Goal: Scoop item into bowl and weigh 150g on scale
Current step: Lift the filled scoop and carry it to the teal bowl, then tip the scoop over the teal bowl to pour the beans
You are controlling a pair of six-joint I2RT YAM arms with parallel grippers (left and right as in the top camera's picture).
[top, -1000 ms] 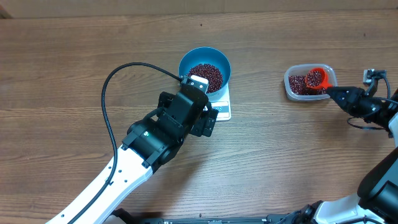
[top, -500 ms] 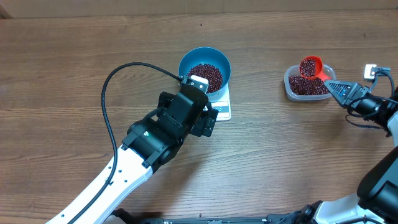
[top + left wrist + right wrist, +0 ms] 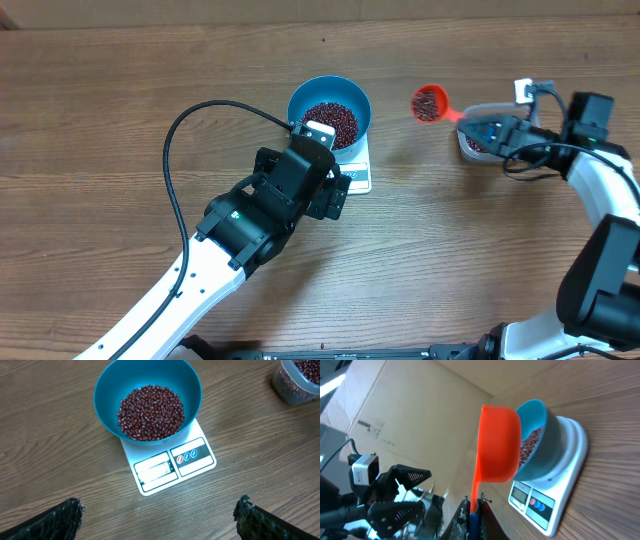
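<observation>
The blue bowl (image 3: 330,108) stands on the white scale (image 3: 358,178) and holds a heap of dark red beans (image 3: 150,412). My right gripper (image 3: 480,128) is shut on the handle of a small red scoop (image 3: 428,103). The scoop carries beans and hangs in the air just right of the bowl. In the right wrist view the scoop (image 3: 497,445) is close beside the bowl (image 3: 540,440), with its handle pinched in the right gripper (image 3: 474,497). My left gripper (image 3: 160,510) is open and empty over bare table, in front of the scale (image 3: 170,465).
A clear plastic tub (image 3: 297,380) with more beans sits to the right of the scale; in the overhead view my right gripper covers most of it. The left arm (image 3: 250,215) and its black cable (image 3: 185,125) lie across the table's left half.
My right gripper has lifted the loaded scoop out of the tub and carried it left toward the bowl. The left arm has not moved.
</observation>
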